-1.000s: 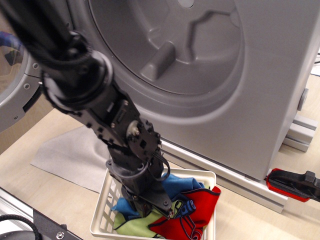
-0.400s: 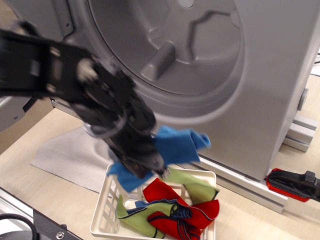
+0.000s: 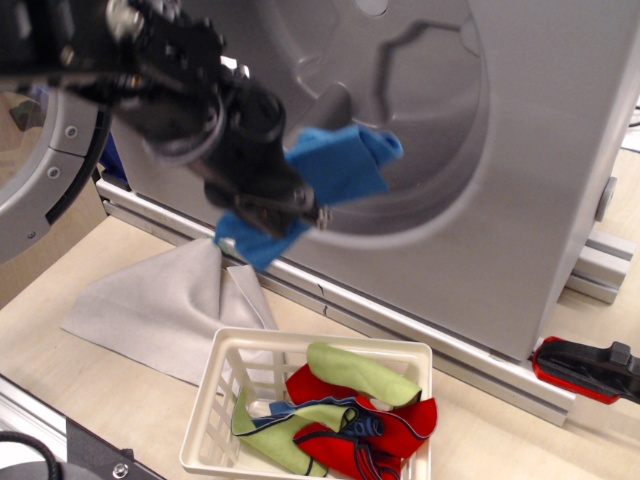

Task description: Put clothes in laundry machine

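Observation:
My gripper is shut on the plain blue cloth and holds it in the air in front of the lower rim of the laundry machine's round drum mouth. The cloth hangs on both sides of the jaws. The grey drum ribs show behind it. The red cloth with dark blue trim and the light green cloth lie in the white slotted basket on the table below. The round door stands open at the left.
A large pale grey sheet lies rumpled on the table, left of the basket. A red and black tool lies at the right by the machine's metal base rail. A metal frame runs along the near left corner.
My gripper rose out of the basket with the blue cloth and carried it up and back to the drum mouth. The red and green cloths shifted in the basket.

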Robot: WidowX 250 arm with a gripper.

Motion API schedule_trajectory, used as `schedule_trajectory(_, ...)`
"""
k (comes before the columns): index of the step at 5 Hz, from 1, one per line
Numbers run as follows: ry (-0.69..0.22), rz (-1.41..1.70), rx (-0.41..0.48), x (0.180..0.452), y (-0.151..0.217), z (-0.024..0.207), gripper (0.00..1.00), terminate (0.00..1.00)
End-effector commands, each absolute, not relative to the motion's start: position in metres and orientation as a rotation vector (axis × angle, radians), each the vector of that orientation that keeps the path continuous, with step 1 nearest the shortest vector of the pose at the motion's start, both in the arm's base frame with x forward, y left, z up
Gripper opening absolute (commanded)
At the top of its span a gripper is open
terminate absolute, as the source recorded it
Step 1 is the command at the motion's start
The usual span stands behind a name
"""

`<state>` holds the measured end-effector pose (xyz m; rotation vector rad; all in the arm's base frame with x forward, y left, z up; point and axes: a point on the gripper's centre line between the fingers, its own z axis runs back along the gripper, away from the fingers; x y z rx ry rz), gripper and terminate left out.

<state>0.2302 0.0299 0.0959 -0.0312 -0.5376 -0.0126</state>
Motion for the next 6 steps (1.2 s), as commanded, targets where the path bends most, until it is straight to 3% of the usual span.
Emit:
schedule_trajectory(1, -0.676, 0.054, 0.004, 0.274, 0.049, 0.122, 0.0, 0.0)
schedule_trajectory(5, -0.729, 0.155, 0.026, 0.343, 0.049, 0.11, 0.0, 0.0)
schedule_trajectory(6, -0.706, 0.172, 0.016, 0.342, 0.049, 0.105, 1.0, 0.0)
